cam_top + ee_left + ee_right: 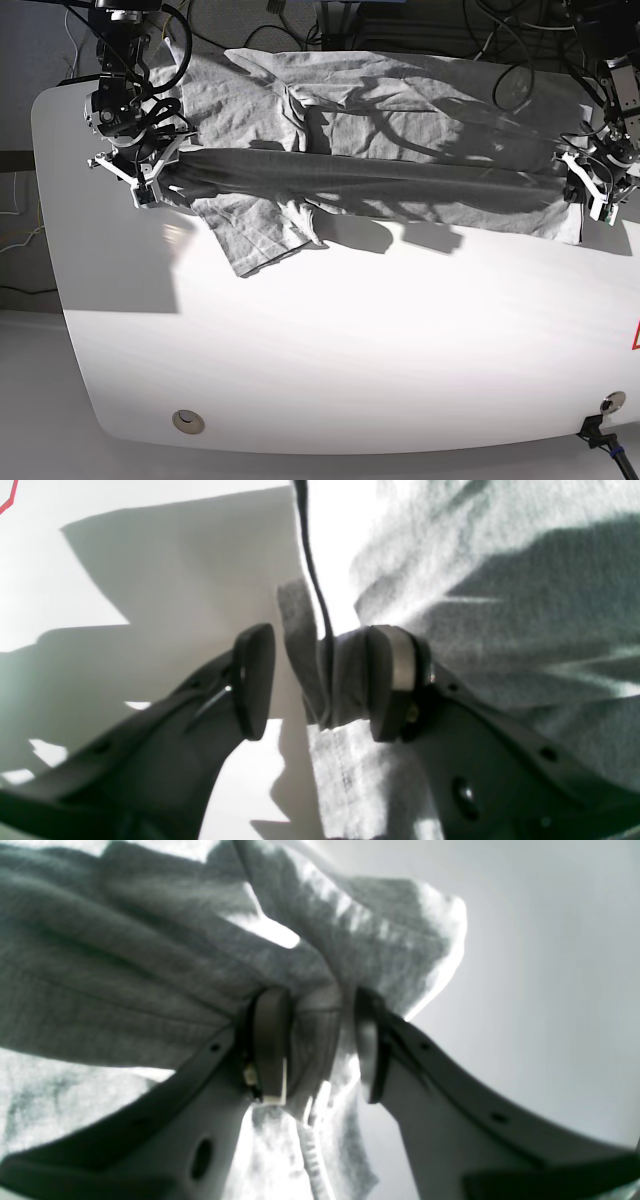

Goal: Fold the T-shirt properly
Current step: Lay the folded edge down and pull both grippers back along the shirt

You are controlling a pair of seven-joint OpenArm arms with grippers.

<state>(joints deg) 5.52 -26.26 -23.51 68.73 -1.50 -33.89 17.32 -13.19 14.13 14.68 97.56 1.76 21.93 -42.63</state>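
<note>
The grey T-shirt (400, 120) lies crumpled across the back of the white table (350, 350), with a long raised fold running between both grippers. My left gripper (597, 190) is at the shirt's right end. In the left wrist view its jaws (320, 680) stand open, and a bunched edge of the T-shirt (500, 630) rests against one pad with a gap to the other. My right gripper (140, 165) is at the shirt's left end. In the right wrist view its jaws (317, 1045) stand apart around a hemmed fold of the T-shirt (125, 980).
One sleeve (255, 235) sticks out toward the front of the table. A thin dark shadow runs along the T-shirt's edge in the left wrist view. Cables lie behind the table. A round hole (185, 421) sits near the front left edge.
</note>
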